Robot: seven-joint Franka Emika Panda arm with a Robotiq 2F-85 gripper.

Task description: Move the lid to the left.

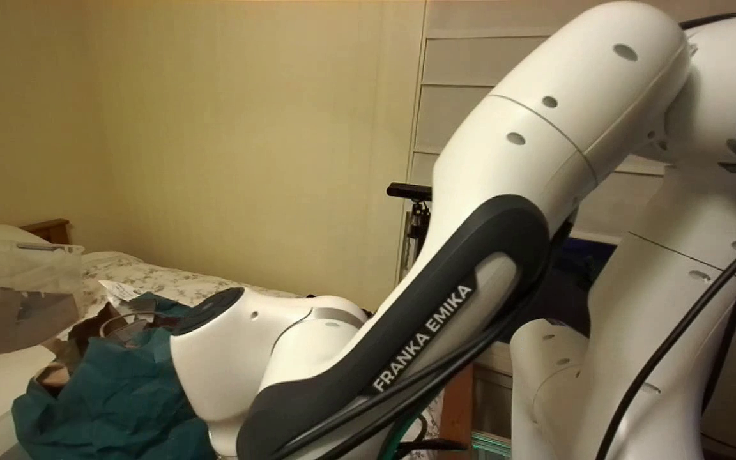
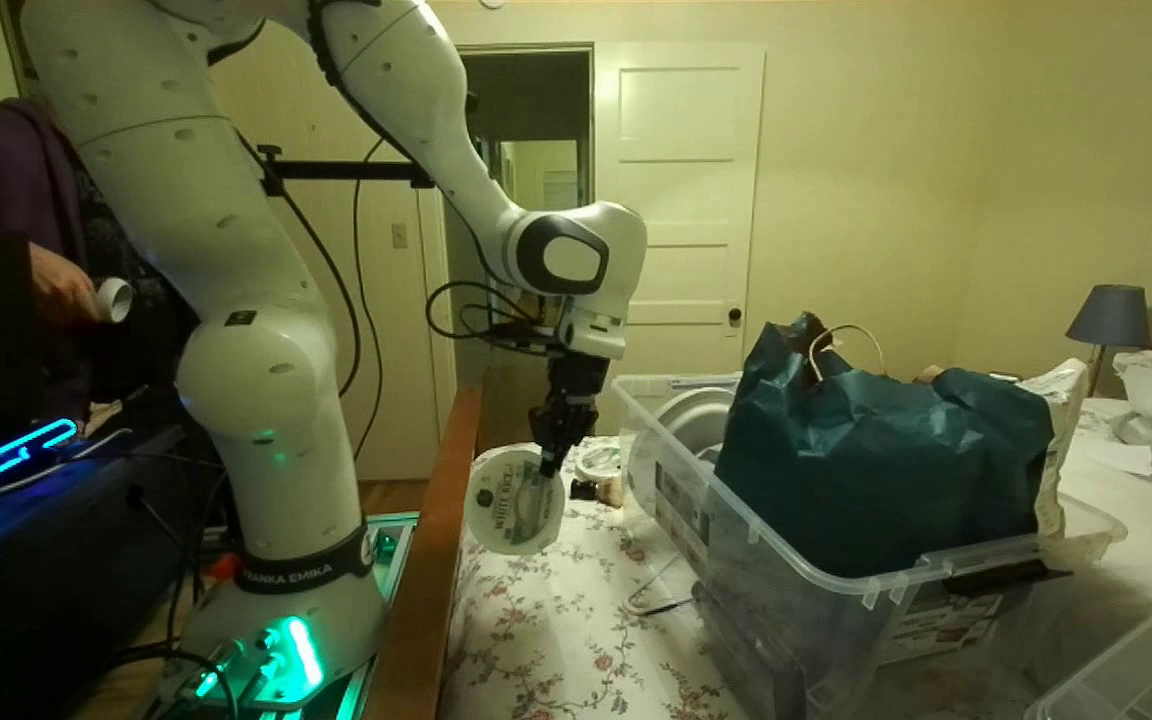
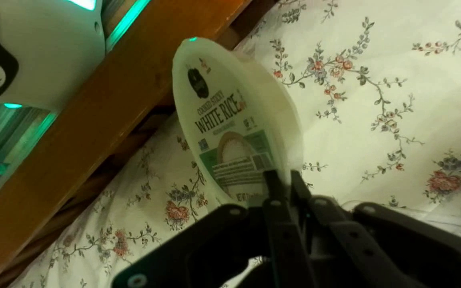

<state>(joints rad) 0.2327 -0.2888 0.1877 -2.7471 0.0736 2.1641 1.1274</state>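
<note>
In gripper (image 3: 286,181): pale, labelled tub (image 3: 230,116).

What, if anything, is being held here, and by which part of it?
The Cooked Sticky White Rice container: in the wrist view, the jaws pinch its edge beside the lower part of its printed label.

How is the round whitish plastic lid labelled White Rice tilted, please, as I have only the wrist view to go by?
Observer: In an exterior view, the lid is held nearly on edge by the black two-finger gripper.
Operator: Thank you; does anything tall rise above the white floral bedding, out of my sight?
Observer: Yes, a crinkled teal bag with a thin beige handle rises above the rim of a large clear plastic bin.
</note>
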